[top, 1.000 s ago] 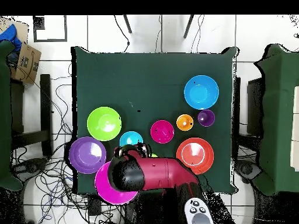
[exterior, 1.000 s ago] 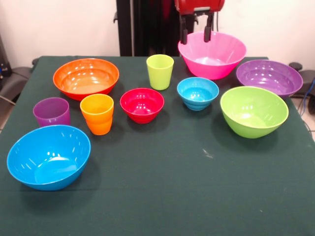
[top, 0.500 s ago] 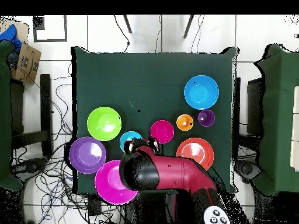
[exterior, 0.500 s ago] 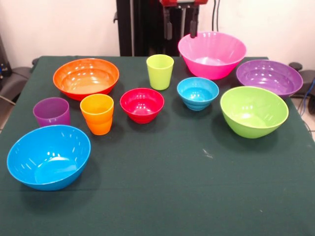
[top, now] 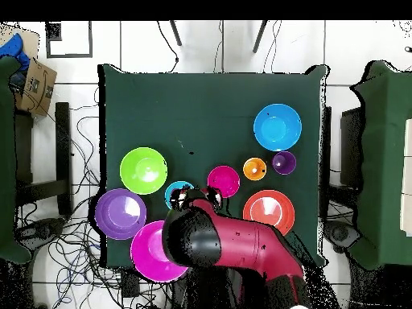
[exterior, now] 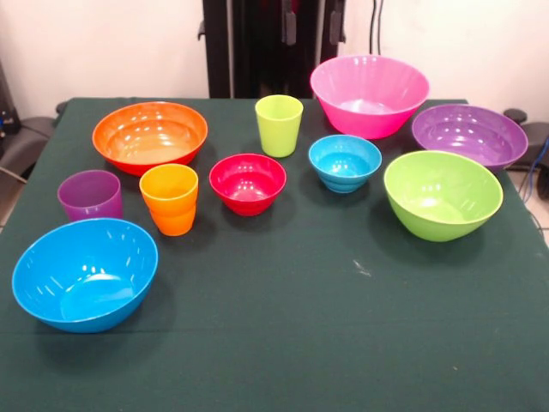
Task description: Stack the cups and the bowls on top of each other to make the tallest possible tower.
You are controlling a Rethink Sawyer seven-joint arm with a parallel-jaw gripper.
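Every cup and bowl stands alone on the green table [exterior: 283, 326]; no tower is in view. The lime green cup [exterior: 279, 124], orange cup [exterior: 170, 198] and purple cup [exterior: 90, 195] are upright. The small red bowl [exterior: 247, 182] and small light blue bowl [exterior: 345, 161] sit mid-table. Around them stand the pink bowl [exterior: 369, 94], orange bowl [exterior: 150, 135], purple bowl [exterior: 469, 135], green bowl [exterior: 442, 193] and large blue bowl [exterior: 84, 272]. My gripper [exterior: 313, 24] hangs open and empty, high above the gap between the lime cup and pink bowl. In the overhead view the arm [top: 225, 241] hides the lime cup.
The black pedestal column [exterior: 249, 47] rises behind the table's far edge. Chairs and loose cables [top: 72, 209] surround the table in the overhead view. A cardboard box [top: 32, 84] sits off one corner.
My gripper has risen and shifted from over the pink bowl's rim toward the lime cup's side; only its tips show now. No cup or bowl has moved.
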